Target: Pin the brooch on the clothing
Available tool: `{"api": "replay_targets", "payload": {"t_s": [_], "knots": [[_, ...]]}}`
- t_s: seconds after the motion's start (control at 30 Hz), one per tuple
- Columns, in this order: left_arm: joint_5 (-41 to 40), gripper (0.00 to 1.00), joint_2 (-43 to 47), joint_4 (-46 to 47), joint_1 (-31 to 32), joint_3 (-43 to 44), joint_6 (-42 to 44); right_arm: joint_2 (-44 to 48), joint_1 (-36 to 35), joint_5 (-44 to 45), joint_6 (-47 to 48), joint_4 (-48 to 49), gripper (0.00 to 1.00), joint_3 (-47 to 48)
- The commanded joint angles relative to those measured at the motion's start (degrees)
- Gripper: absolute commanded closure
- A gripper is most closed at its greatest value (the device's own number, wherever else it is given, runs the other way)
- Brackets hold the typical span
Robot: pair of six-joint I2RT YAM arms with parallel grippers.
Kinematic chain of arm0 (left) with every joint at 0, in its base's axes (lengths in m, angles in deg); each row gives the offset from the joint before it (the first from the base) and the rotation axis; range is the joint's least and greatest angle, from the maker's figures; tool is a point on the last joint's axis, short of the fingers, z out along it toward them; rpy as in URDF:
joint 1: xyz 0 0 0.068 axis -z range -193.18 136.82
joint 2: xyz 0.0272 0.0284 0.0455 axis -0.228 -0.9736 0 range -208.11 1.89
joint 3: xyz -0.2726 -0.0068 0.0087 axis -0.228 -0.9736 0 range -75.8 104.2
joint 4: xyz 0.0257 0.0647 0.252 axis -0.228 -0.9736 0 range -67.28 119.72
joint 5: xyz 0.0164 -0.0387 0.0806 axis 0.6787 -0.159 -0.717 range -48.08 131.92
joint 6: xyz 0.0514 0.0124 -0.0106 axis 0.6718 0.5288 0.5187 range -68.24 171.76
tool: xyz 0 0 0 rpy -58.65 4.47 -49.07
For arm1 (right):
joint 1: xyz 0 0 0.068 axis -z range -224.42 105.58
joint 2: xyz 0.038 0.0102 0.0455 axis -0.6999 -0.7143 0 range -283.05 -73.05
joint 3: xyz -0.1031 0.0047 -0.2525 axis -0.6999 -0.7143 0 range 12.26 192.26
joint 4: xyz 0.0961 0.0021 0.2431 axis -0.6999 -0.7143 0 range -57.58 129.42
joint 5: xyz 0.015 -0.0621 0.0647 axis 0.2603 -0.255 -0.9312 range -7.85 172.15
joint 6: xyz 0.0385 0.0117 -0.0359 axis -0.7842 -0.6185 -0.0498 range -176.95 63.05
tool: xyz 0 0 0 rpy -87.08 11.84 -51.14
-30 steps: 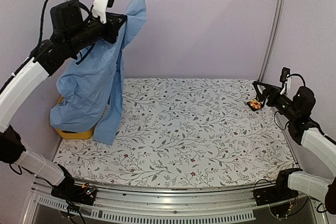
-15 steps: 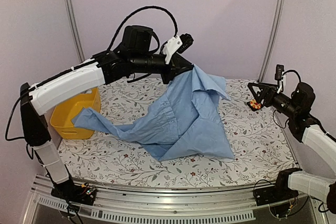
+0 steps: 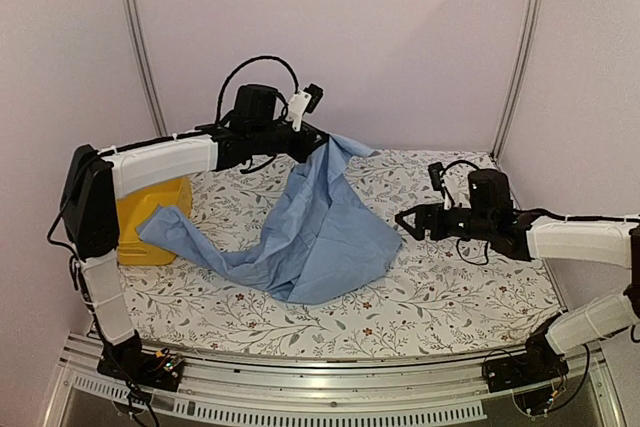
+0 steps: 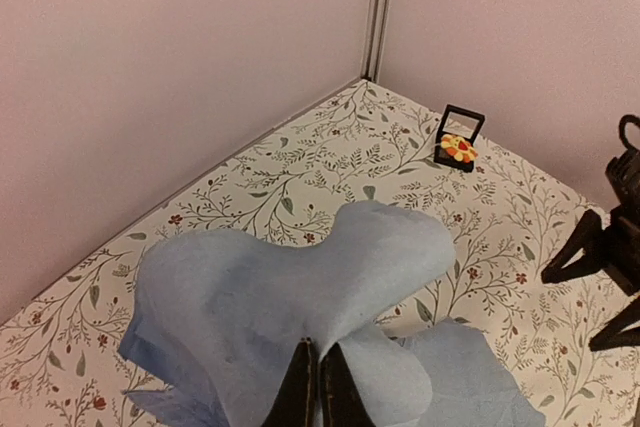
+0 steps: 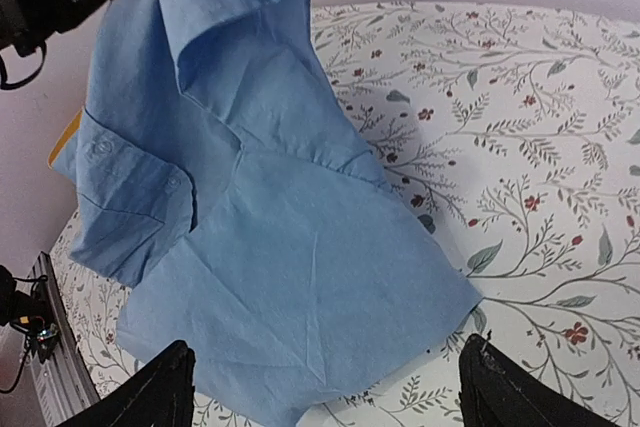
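The light blue shirt [image 3: 320,232] lies partly spread on the table, with one end lifted. My left gripper [image 3: 320,140] is shut on that lifted fold, shown pinched between the jaws in the left wrist view [image 4: 318,347]. My right gripper [image 3: 403,225] is wide open and empty, just right of the shirt's edge. In the right wrist view [image 5: 328,347] the shirt [image 5: 280,247] lies in front of the jaws. The flower brooch [image 4: 458,148] rests on a small black frame [image 4: 461,123] in the far right corner. I cannot make it out in the top view.
A yellow basket [image 3: 150,219] stands at the left edge, with a shirt sleeve trailing against it. Purple walls and two metal posts [image 3: 520,47] close off the back. The right arm [image 3: 570,239] stretches across the right side of the floral tabletop [image 3: 450,297].
My left arm has drawn the shirt's held end lower and toward the middle, leaving more cloth on the table. My right arm has swung from the far right corner to the shirt's right edge.
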Motion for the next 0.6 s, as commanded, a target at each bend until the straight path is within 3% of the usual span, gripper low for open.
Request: {"api": "replay_targets", "payload": {"t_s": [0.0,0.1,0.33,0.37,0.43,0.47,0.57], "knots": [[1.01,1.0,4.33,8.83,0.65,-5.78,-3.45,-10.83,-4.02,3.18,-5.62,3.83,0.1,1.17],[1.18,1.0,5.16,10.07,0.58,-8.63,-4.02,-18.2,-5.84,-0.15,-8.92,10.01,0.09,2.65],[0.31,1.0,7.38,11.13,0.49,-11.19,-4.6,-32.34,-7.48,-6.1,-15.83,12.19,0.12,8.81],[-0.13,1.0,7.95,11.02,0.49,-11.52,-4.47,-32.7,-7.49,-6.64,-16.06,12.2,0.17,8.77],[-0.8,1.0,9.44,10.98,0.49,-12.11,-4.15,-32.02,-7.55,-7.48,-15.49,11.73,0.44,8.86],[-1.12,1.0,10.32,11.02,0.54,-12.42,-3.9,-31.39,-7.55,-7.13,-14.89,10.72,0.52,9.15],[-2.07,1.0,13.68,11.28,0.49,-13.46,-3.32,-28.36,-7.55,-5.74,-11.8,5.27,0.71,11.82]]}}
